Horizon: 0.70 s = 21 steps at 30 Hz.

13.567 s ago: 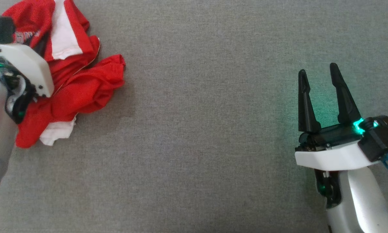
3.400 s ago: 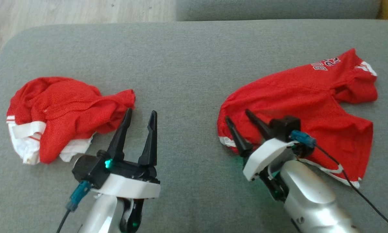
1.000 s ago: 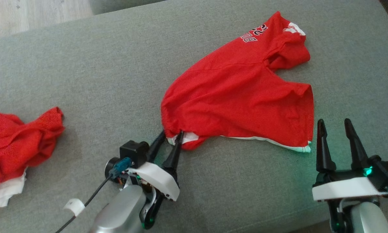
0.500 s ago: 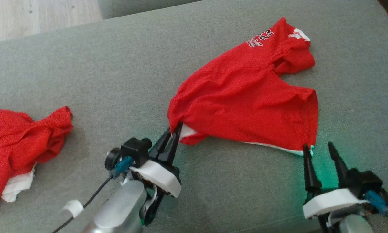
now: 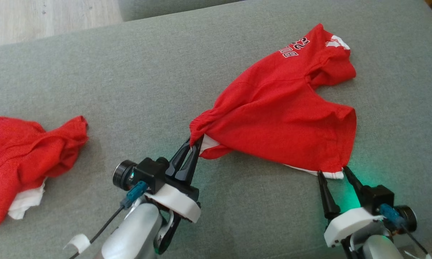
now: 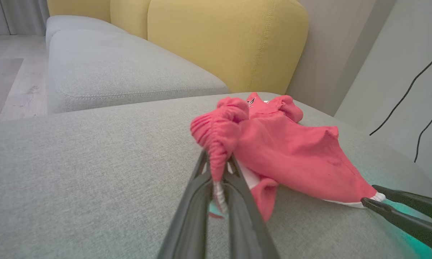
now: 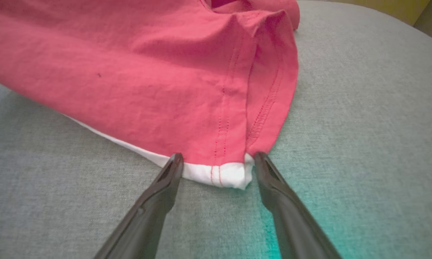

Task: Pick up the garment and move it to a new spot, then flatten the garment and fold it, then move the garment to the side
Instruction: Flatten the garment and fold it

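Observation:
A red garment (image 5: 284,108) with white trim and dark lettering lies spread on the grey cushion (image 5: 147,72). My left gripper (image 5: 195,140) is shut on its gathered left corner, which stands bunched and lifted off the cushion (image 6: 216,133). The same grip appears in the left wrist view, where my left gripper (image 6: 219,169) pinches red and white cloth. My right gripper (image 5: 333,172) stands open at the garment's near right corner. In the right wrist view the right gripper (image 7: 216,158) straddles the white hem corner (image 7: 223,176), fingers on either side.
A second crumpled red and white garment (image 5: 25,158) lies at the cushion's left end. Wooden floor (image 5: 50,14) shows beyond the far left edge. A yellow backrest (image 6: 219,39) and another grey seat (image 6: 111,72) stand behind. Dark cables (image 6: 417,86) hang on the wall at right.
My left gripper closed on the garment's left corner and lifted it, bunching the cloth. My right gripper moved to the right hem corner, still open.

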Available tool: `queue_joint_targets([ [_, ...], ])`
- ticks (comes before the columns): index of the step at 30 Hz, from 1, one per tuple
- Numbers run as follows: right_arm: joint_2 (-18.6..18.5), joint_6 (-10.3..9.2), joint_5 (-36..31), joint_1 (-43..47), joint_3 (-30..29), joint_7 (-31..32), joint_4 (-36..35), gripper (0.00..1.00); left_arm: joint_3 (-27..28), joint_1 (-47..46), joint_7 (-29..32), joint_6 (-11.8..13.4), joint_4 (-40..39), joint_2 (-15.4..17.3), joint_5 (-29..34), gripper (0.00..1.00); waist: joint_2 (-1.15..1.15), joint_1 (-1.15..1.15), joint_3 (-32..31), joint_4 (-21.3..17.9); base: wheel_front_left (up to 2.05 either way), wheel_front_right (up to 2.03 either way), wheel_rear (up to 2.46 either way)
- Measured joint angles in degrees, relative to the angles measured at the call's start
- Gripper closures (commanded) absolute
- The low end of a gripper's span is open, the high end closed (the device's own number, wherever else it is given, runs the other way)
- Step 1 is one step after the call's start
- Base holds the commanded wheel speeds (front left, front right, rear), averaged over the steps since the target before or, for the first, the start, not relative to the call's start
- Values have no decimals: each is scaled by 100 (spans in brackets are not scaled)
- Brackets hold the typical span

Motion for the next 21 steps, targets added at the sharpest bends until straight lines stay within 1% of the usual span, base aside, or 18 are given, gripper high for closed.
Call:
queue_joint_targets([
  [8, -4, 0, -38, -90, 86, -14, 247, 0, 120, 4, 0, -64, 38, -31, 147, 100, 0, 0, -15, 16, 0, 0, 0],
  [9, -5, 0, -38, -122, 97, -14, 277, 4, 138, 3, 0, -80, 68, -32, 170, 100, 0, 0, -20, 11, 0, 0, 0],
  [10, -5, 0, -42, -142, 111, -15, 292, 51, 148, 5, 0, -80, 98, -31, 207, 100, 0, 0, -24, 4, 0, 0, 0],
  [11, -5, 0, -44, -153, 123, -35, 310, 66, 160, 5, 0, -80, 124, -31, 238, 100, 0, 0, -30, -6, 0, 0, 0],
  [12, -4, 0, -45, -153, 138, -56, 316, 96, 169, 5, 0, -81, 145, -32, 241, 100, 0, 0, -34, -15, 0, 0, 0],
  [13, -1, 0, -66, -153, 154, -57, 316, 100, 175, 5, 0, -81, 164, -32, 241, 100, 0, 0, -40, -26, 0, 0, 0],
  [18, -2, 0, -73, -149, 216, -64, 248, 100, 177, 5, 0, -98, 267, -14, 411, 100, 0, 0, -80, -63, 0, 0, 0],
  [21, -7, 0, 101, -149, 244, -99, 8, 100, 174, 5, 0, -97, 338, 34, 556, 100, 0, 0, -117, -75, 0, 0, 0],
])
